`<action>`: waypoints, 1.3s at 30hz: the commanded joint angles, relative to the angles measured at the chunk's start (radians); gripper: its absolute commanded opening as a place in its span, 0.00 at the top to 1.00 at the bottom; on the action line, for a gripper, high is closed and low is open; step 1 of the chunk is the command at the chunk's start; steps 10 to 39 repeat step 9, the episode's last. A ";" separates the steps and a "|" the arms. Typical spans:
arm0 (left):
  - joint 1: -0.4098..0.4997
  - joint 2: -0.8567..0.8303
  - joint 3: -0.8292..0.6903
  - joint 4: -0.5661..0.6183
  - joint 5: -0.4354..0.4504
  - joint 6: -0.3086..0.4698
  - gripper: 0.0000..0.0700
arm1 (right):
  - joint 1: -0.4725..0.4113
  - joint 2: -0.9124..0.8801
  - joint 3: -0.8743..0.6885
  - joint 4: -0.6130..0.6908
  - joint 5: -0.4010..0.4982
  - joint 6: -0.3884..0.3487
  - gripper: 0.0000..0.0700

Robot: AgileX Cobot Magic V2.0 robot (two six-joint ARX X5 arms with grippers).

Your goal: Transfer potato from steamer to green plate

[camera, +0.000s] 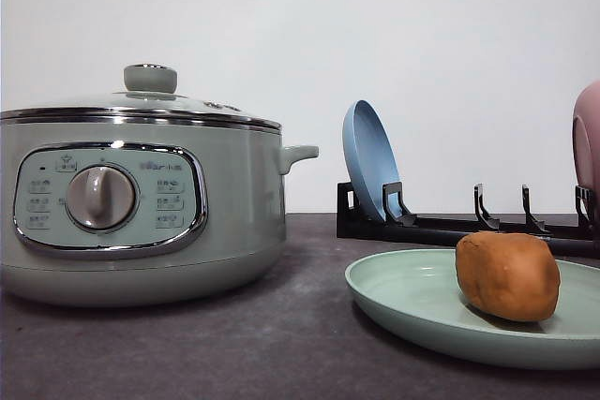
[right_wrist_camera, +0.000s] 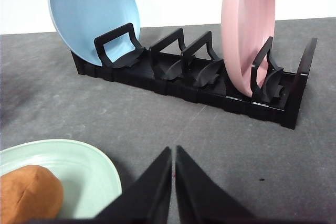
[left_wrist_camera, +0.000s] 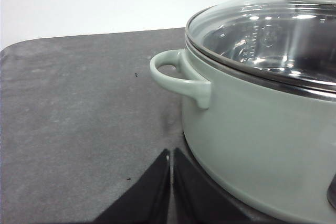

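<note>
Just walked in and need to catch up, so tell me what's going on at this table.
Nothing is being handled right now. The potato already lies on the green plate, and the steamer stands beside it with its glass lid on. Both grippers are shut and empty: the left gripper sits low by the steamer's side handle, the right gripper near the plate, facing the black rack holding a blue plate and a pink plate.

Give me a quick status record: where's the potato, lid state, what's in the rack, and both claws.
potato: resting on the green plate, right of the steamer
steamer: glass lid on
rack: blue plate upright at one end, pink plate upright near the other, slots between them empty
left claw: shut, holding nothing, beside the steamer wall
right claw: shut, holding nothing, next to the green plate
task state: potato already on the plate
</note>
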 commanded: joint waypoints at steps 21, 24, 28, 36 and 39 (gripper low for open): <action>0.000 -0.002 -0.020 -0.009 0.000 -0.009 1.00 | -0.001 -0.002 -0.006 0.002 0.000 0.002 1.00; 0.000 -0.002 -0.020 -0.009 0.000 -0.009 1.00 | -0.001 -0.002 -0.006 0.002 0.000 0.002 1.00; 0.000 -0.002 -0.020 -0.009 0.000 -0.009 1.00 | -0.001 -0.002 -0.006 0.002 0.000 0.002 1.00; 0.000 -0.002 -0.020 -0.009 0.000 -0.009 1.00 | -0.001 -0.002 -0.006 0.002 0.000 0.002 1.00; 0.000 -0.002 -0.020 -0.009 0.000 -0.009 1.00 | -0.001 -0.002 -0.006 0.002 0.000 0.002 1.00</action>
